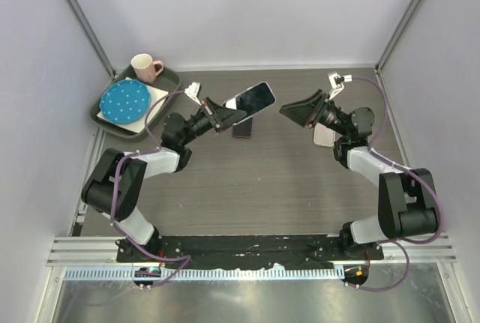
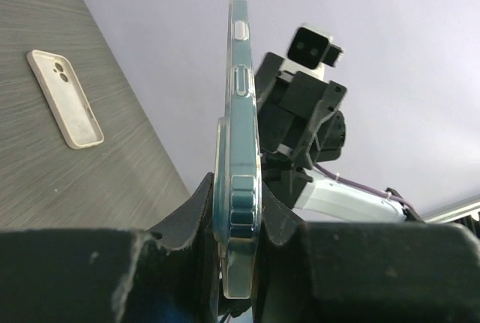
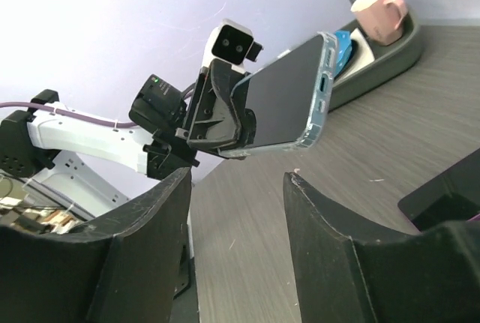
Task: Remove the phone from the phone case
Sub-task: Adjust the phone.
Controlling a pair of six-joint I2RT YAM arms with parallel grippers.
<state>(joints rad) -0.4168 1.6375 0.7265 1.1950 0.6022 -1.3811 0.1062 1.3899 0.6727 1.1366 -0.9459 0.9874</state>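
So the phone [image 1: 253, 97] sits fully inside its clear case [image 2: 241, 113], with the screen dark. It's up in the air, tilted, pinched at one end, and the other end pokes out free.

One cased phone [image 1: 251, 98]; one beige case [image 2: 64, 98]; one dark flat item [image 1: 241, 130]; one mug [image 1: 146, 68]; one plate [image 1: 124, 100]; one tray [image 1: 171, 77].

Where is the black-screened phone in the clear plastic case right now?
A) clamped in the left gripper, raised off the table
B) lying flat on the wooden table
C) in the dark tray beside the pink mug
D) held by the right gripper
A: the left gripper is shut on one end of the black-screened phone in the clear plastic case, holding it above the grey wooden table, while the right gripper stands open, short of it.
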